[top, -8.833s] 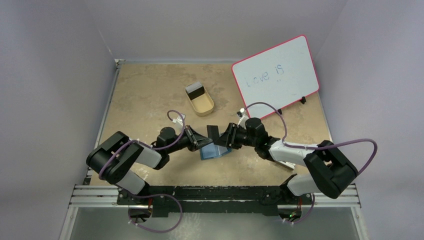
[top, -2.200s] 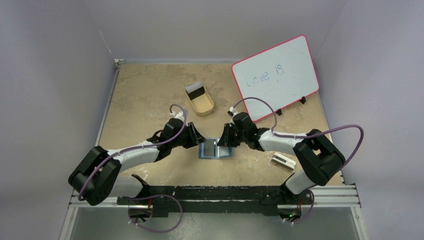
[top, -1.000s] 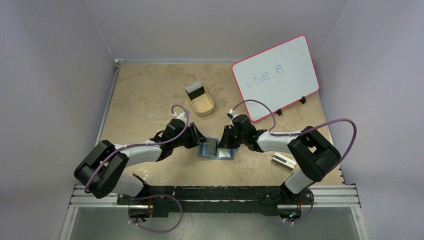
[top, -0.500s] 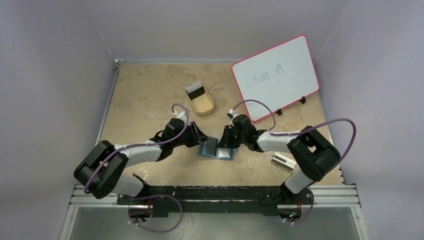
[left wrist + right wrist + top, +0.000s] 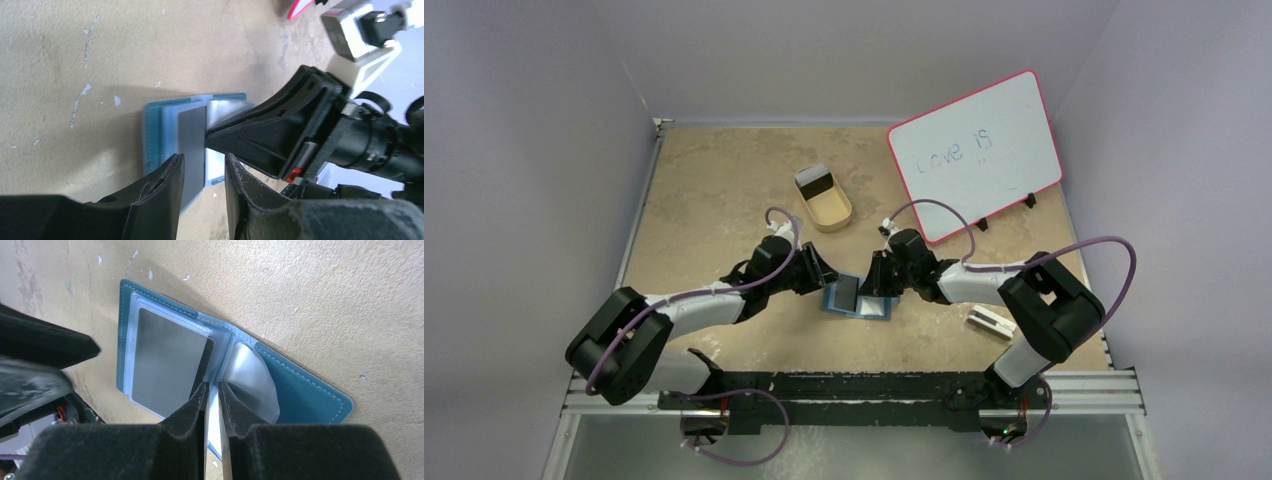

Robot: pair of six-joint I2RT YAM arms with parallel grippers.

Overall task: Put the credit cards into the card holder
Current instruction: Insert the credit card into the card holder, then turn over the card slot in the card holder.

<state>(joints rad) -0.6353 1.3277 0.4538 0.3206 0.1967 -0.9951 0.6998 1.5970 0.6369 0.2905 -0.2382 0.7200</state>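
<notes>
**Tan counter: card partway into wallet, both hands crowded on it**

Scuffed tan counter (image 5: pixel 714 190) in a grey-walled bay, with a whiteboard (image 5: pixel 974 155) propped at the back right. The blue wallet (image 5: pixel 300 390) lies open and flat near the middle, between the two arms. A dark grey card (image 5: pixel 165 360) sits in a clear sleeve on one half, but the edge nearest the fold is not yet tucked in. A second clear sleeve (image 5: pixel 250 375) bulges loose on the other half. Another card (image 5: pixel 814 183) waits in the tan tray (image 5: pixel 842 212) further back, and a white block (image 5: pixel 989 320) lies off to the right.

Right hand (image 5: pixel 212 386): fingers almost together with a thin gap, tips at the card's exposed edge. I can't tell whether it pinches anything. Left hand (image 5: pixel 202 159): fingers apart, clamped on nothing, tips over the wallet's outer edge. I can't tell if it presses down.

Risks, as I judge them:
- A skewed push could jam a card corner at the sleeve mouth or buckle the sleeve.
- If the left hand isn't pinning the wallet, it slides instead of taking the card.
- The loose sleeve could fold under the right fingertips and get dragged on retreat.
- The hands are nearly nose to nose, so a small overshoot means finger contact.
</notes>
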